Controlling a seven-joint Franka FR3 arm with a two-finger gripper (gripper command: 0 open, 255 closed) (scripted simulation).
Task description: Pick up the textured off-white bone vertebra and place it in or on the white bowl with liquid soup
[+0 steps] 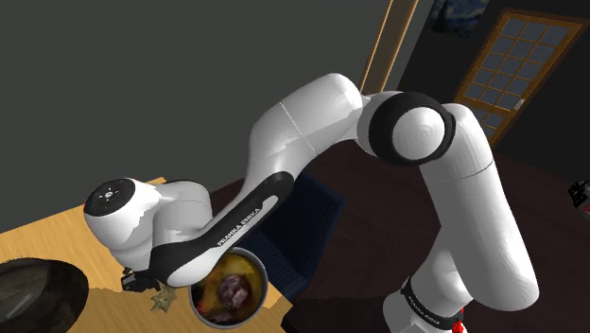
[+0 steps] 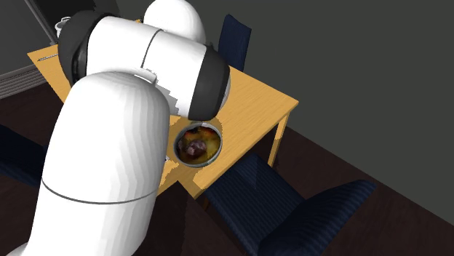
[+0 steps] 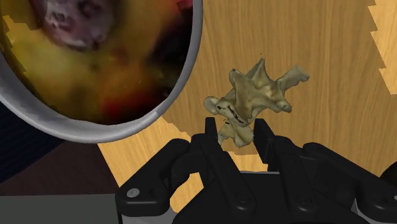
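Bone (image 3: 254, 102) pinched at its near end between the two black fingers (image 3: 264, 137) of the gripper (image 3: 235, 130), just beside the rim of the soup bowl (image 3: 95, 135) but outside it. Over the wooden table (image 3: 331, 76), right under the gripper in the shoulder view too. Can't tell whether resting on the wood or lifted off it.

Wood table (image 2: 262, 94), dark blue chairs (image 2: 269, 204) round it. Dark grey walls (image 2: 349, 58), dark floor (image 2: 331, 156), paned door (image 1: 515, 57) behind.
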